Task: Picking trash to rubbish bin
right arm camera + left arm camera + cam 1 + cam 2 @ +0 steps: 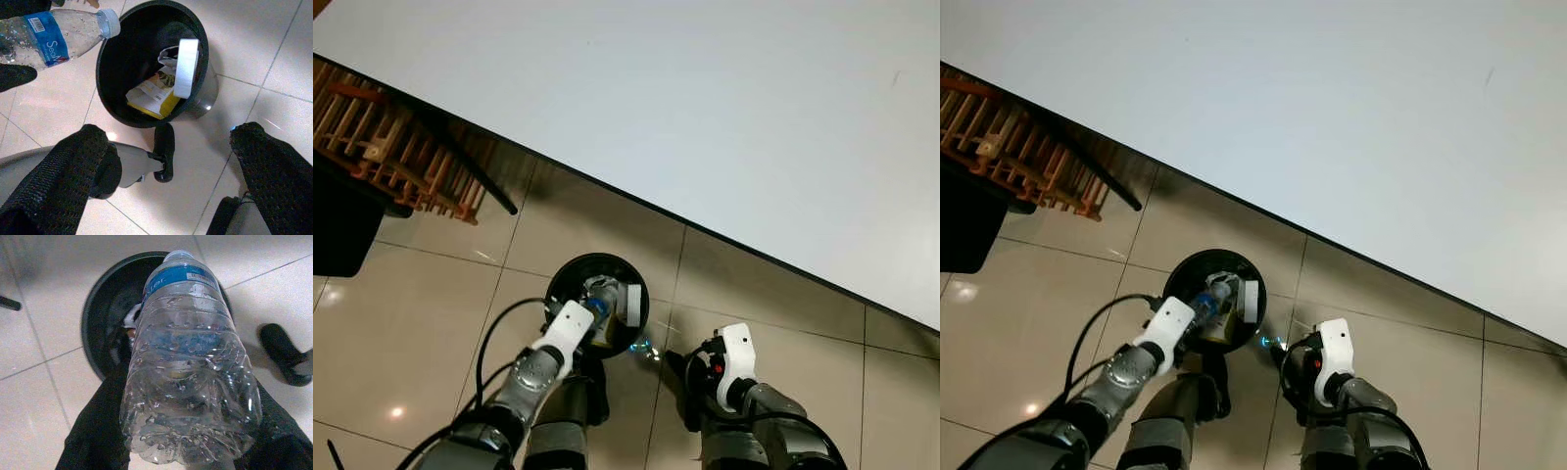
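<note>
A clear plastic water bottle (188, 357) with a blue label is held in my left gripper (188, 435), which is shut on its lower body. The bottle (54, 36) lies tilted, its white cap reaching just over the rim of a round black rubbish bin (105, 58) on the tiled floor. Inside the bin lie a white cup-like piece (186, 66) and a yellow and white carton (149, 95). My right gripper (168, 161) hangs open and empty just beside the bin (597, 258), on its right.
A white tabletop (724, 108) runs diagonally behind the bin. A brown wooden rack (401, 147) and a black object (342, 225) stand at the left. My black feet (164, 152) are on the beige tiles close to the bin.
</note>
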Controlling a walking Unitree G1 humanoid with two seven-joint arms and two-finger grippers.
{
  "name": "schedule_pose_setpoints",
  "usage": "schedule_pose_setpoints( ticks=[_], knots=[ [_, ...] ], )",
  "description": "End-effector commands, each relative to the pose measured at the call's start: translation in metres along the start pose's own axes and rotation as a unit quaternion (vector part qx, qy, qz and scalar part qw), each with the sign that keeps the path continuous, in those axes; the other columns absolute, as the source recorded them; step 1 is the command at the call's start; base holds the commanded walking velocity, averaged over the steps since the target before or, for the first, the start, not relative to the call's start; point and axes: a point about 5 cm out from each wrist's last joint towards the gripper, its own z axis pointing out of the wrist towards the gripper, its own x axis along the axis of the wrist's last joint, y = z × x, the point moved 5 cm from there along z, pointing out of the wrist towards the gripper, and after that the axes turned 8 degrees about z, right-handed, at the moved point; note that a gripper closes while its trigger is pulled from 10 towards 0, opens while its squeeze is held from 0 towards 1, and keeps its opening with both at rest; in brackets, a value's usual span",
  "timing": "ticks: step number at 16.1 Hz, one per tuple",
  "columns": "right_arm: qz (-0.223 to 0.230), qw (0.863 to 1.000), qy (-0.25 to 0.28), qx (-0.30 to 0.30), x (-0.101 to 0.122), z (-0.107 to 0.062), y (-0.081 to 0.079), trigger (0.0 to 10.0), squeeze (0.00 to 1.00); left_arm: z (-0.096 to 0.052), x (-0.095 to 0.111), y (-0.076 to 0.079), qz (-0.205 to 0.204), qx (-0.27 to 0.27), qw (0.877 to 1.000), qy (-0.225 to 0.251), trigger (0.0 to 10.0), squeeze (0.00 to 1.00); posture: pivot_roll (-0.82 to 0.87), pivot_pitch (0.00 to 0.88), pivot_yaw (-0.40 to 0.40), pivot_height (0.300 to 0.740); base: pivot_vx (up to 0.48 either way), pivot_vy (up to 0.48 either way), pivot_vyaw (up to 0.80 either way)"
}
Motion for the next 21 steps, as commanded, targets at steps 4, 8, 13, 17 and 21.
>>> schedule_pose_setpoints(
  ticks=[4,8,13,17,21],
  knots=[
    [0.024,0.999,-0.029,-0.006,-0.023,-0.006,0.0,10.0,0.0,-0.009,-0.033,-0.003,0.034,0.013,0.998,-0.06,10.0,0.0,0.0,0.48,0.091,0.74,0.0,0.0,0.0],
    [0.027,0.999,-0.031,-0.008,-0.024,-0.006,-0.002,10.0,0.0,-0.006,-0.026,-0.001,0.034,0.005,0.998,-0.049,10.0,1.0,0.0,0.479,0.095,0.74,0.0,0.0,0.0],
    [0.023,0.999,-0.037,-0.007,-0.027,-0.007,-0.002,10.0,0.0,-0.005,-0.023,0.001,0.035,0.002,0.998,-0.046,10.0,1.0,0.0,0.479,0.093,0.74,0.0,0.0,0.0],
    [0.023,0.999,-0.038,-0.007,-0.026,-0.007,-0.002,10.0,0.0,-0.005,-0.023,0.0,0.035,0.005,0.998,-0.046,10.0,1.0,0.0,0.475,0.093,0.74,0.0,0.0,0.0],
    [0.022,0.999,-0.033,-0.017,-0.024,-0.005,0.001,10.0,0.0,-0.006,-0.022,-0.006,0.022,0.027,0.999,-0.041,10.0,0.0,0.01,0.451,0.101,0.74,0.0,0.0,0.0]
  ],
)
